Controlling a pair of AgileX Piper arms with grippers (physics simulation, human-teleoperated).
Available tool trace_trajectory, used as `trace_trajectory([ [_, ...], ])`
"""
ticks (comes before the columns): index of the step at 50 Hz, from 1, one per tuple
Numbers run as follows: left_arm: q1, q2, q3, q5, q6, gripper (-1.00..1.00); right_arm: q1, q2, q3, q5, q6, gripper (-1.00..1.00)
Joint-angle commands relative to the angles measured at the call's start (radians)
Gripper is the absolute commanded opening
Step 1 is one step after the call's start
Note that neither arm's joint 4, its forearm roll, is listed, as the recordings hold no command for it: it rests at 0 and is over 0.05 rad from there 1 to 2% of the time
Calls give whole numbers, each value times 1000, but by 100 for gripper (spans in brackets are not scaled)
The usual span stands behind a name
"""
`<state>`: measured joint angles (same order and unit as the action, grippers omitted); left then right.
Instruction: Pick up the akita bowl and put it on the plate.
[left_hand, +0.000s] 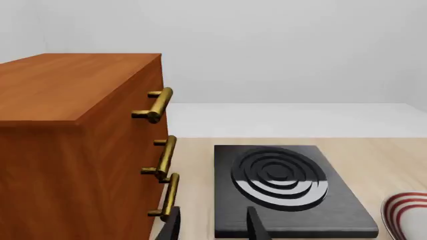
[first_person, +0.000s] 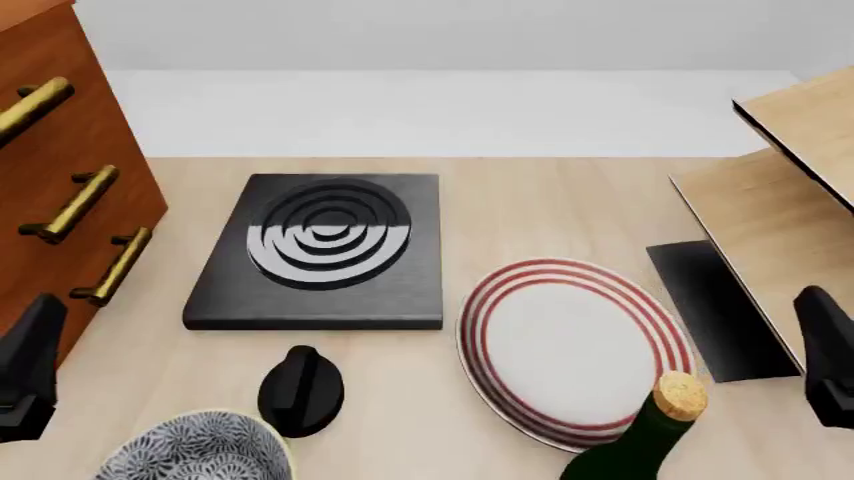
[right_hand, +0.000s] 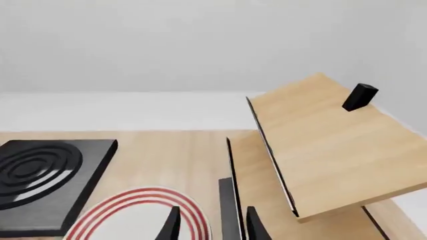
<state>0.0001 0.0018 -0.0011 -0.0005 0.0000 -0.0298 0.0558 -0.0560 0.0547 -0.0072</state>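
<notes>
The akita bowl (first_person: 198, 452), dark blue-black and white patterned with a pale rim, sits at the table's near left edge, partly cut off in the front view. The plate (first_person: 574, 350), white with red rings, lies to its right; its rim also shows as the plate (left_hand: 408, 215) and the plate (right_hand: 137, 217). My left gripper (left_hand: 213, 229) is open and empty, held at the left above and beside the bowl, pointing toward the black slab. My right gripper (right_hand: 212, 227) is open and empty at the right, past the plate's far side.
A black square slab (first_person: 327, 250) with raised rings lies behind the bowl and plate. A black knob-shaped object (first_person: 302, 392) stands next to the bowl. A corked green bottle (first_person: 654, 440) overlaps the plate's near edge. A wooden cabinet (first_person: 54, 190) with brass handles is left, a wooden shelf (first_person: 787, 190) right.
</notes>
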Motion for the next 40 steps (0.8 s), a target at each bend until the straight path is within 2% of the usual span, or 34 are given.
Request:
trace_trajectory([
  [1,0,6,-3,-1,0,100,35,-51,44,-45,15,100],
  [17,0,5,-3,-1,0,100,30,-42,-27,1,16,100],
  [26,0,6,-3,-1,0,100,33,-12,-42,-10,24,100],
  [30,0,5,-3,-1,0,100,42,-4,-114,46,37,100],
  [31,0,6,-3,-1,0,100,92,136,-197,36,9,100],
  [33,0,5,-3,-1,0,100,121,183,-226,35,37,100],
  [35,0,5,-3,-1,0,100,139,230,-251,34,11,100],
  [38,0,5,-3,-1,0,100,165,248,-293,60,9,100],
  [40,0,5,-3,-1,0,100,185,270,-328,82,-24,100],
])
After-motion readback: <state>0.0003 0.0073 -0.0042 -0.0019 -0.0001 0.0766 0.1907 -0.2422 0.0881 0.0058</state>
